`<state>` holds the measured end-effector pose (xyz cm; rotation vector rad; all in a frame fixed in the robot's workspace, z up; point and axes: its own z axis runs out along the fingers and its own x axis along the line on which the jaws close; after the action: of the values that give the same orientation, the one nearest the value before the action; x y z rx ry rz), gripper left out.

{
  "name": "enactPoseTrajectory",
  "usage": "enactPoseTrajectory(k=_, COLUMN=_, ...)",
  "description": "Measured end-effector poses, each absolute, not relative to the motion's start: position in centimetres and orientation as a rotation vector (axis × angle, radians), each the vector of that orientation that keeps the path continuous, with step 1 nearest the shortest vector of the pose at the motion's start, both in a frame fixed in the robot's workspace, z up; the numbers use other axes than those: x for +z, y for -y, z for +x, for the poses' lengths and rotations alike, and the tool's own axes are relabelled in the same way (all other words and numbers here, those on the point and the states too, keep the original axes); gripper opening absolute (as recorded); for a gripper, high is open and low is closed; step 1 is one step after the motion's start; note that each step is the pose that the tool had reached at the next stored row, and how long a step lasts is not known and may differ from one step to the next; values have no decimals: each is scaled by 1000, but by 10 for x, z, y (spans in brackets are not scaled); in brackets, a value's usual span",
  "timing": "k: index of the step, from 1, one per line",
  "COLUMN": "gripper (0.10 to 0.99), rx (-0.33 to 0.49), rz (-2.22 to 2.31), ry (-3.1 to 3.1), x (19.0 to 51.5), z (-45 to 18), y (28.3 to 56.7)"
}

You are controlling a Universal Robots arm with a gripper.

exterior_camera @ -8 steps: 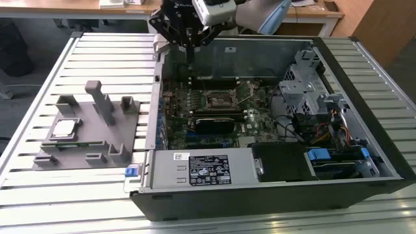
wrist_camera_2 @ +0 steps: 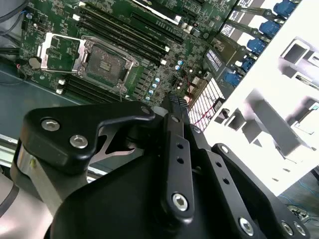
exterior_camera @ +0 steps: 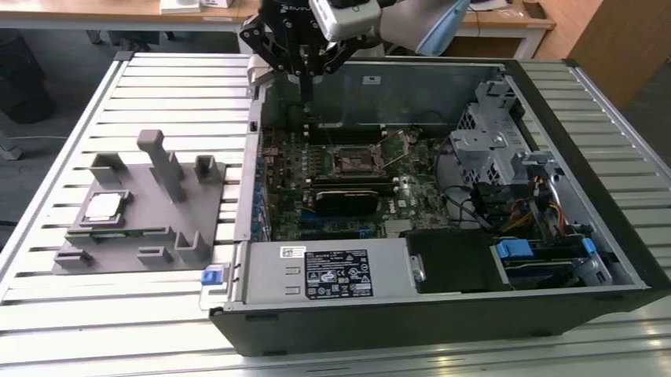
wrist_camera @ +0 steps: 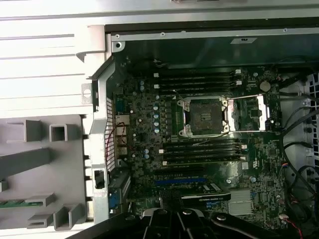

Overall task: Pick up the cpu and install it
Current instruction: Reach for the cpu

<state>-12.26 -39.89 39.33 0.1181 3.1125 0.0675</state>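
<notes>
Currently the cpu (exterior_camera: 103, 206) lies flat, shiny side up, in a shallow recess of the grey fixture plate (exterior_camera: 131, 255). The plate rests on the slatted bench (exterior_camera: 157, 330), on the exterior view's left of the open computer case (exterior_camera: 441, 314).

The tool (exterior_camera: 307, 93) hangs over the far part of the case interior, well apart from the cpu. We see its fingers drawn together with nothing between them, also in the second wrist view (wrist_camera_2: 175, 98).

Writing:
- A black label (exterior_camera: 325, 271) on the power supply (exterior_camera: 372, 255) carries white print and symbols; we leave it unread.
- The tool's body has pale lettering near the top of the exterior view.
- The expansion card (wrist_camera: 204, 191) bears a small printed strip.

On the motherboard (wrist_camera: 139, 149):
- The socket (wrist_camera: 204, 117) stands uncovered, its contact field exposed.
- Its load plate (wrist_camera: 249, 112) is swung open just beside it.
- Memory slots (wrist_camera: 197, 79) run on both sides of the socket.

Around and in the way:
- Upright posts (exterior_camera: 163, 165) rise from the fixture plate between the cpu and the case.
- The case's side wall stands between plate and motherboard.
- A green memory stick (exterior_camera: 115, 233) lies on the plate near the cpu.
- A metal drive cage (exterior_camera: 493, 149) fills the case on the exterior view's right, with blue tabs (exterior_camera: 516, 251) near it.
</notes>
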Motion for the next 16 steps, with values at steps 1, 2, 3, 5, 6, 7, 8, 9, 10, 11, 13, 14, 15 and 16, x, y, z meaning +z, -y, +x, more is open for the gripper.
enactPoseTrajectory(k=1, gripper=106, rx=68, rz=118, ry=-3112, x=393, z=-123, y=399)
enactPoseTrajectory(k=2, gripper=106, rx=68, rz=118, ry=-3112, x=393, z=-124, y=399)
enactPoseTrajectory(k=3, gripper=106, rx=68, rz=118, ry=-3112, x=393, z=-126, y=399)
enactPoseTrajectory(k=5, gripper=106, rx=68, rz=118, ry=-3112, x=393, z=-129, y=399)
enactPoseTrajectory(k=6, gripper=106, rx=68, rz=118, ry=-3112, x=393, z=-131, y=399)
enactPoseTrajectory(k=7, gripper=106, rx=68, rz=118, ry=-3112, x=393, z=-133, y=399)
enactPoseTrajectory(k=8, gripper=106, rx=68, rz=118, ry=-3112, x=393, z=-136, y=399)
enactPoseTrajectory(k=9, gripper=106, rx=68, rz=118, ry=-3112, x=393, z=-138, y=399)
enactPoseTrajectory(k=10, gripper=106, rx=68, rz=118, ry=-3112, x=393, z=-140, y=399)
enactPoseTrajectory(k=11, gripper=106, rx=68, rz=118, ry=-3113, x=393, z=-142, y=399)
enactPoseTrajectory(k=13, gripper=106, rx=68, rz=118, ry=-3112, x=393, z=-146, y=399)
enactPoseTrajectory(k=14, gripper=106, rx=68, rz=118, ry=-3112, x=393, z=-147, y=399)
enactPoseTrajectory(k=15, gripper=106, rx=68, rz=118, ry=-3112, x=393, z=-149, y=399)
enactPoseTrajectory(k=16, gripper=106, rx=68, rz=118, ry=-3112, x=393, z=-150, y=399)
